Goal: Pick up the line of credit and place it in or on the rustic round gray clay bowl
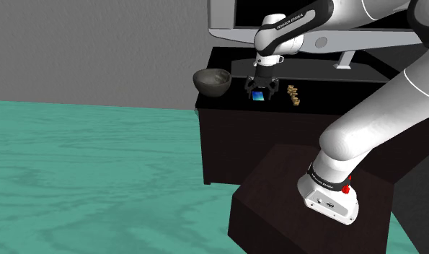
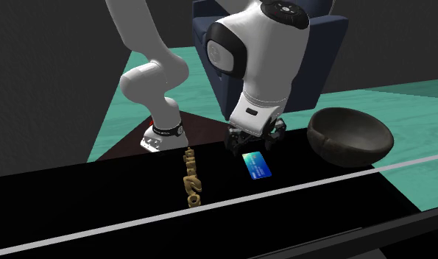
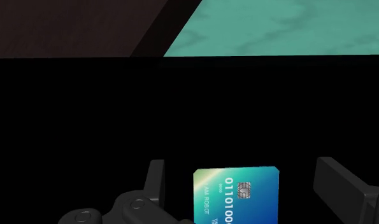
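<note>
Lying flat, the card sits untouched between the open hand's spread fingers.

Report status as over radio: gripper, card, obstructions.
Gripper open, straddling card, not touching. Card flat on black tabletop, not yet lifted. Gold lettering piece lies on card's far side from bowl, off the path.

The white arm rises from its base and folds down at the wrist. The black gripper points straight down over the blue card, its fingers spread either side, not touching it.
</note>
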Robot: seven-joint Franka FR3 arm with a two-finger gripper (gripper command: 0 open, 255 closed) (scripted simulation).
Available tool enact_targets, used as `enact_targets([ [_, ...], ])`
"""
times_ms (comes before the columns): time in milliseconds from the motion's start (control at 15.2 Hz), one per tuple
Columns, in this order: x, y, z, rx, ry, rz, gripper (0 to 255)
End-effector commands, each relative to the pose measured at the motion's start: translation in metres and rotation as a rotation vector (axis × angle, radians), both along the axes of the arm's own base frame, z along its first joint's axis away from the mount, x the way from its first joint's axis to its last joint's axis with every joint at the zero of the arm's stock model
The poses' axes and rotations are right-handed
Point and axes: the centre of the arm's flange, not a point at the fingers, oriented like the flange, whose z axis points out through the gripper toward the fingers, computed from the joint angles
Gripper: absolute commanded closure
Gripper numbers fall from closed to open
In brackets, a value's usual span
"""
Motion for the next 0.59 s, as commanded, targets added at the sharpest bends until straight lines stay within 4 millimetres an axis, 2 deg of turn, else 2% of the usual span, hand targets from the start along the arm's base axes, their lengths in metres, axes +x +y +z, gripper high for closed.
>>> enact_targets([
  [0,0.0,0.0001,-0.0007,0.0,0.0,0.0,0],
  [198,0.0,0.0001,-0.0007,0.0,0.0,0.0,0],
  [264,0.0,0.0001,-0.0007,0.0,0.0,0.0,255],
  [528,0.0004,-0.0001,-0.0007,0.0,0.0,0.0,255],
])
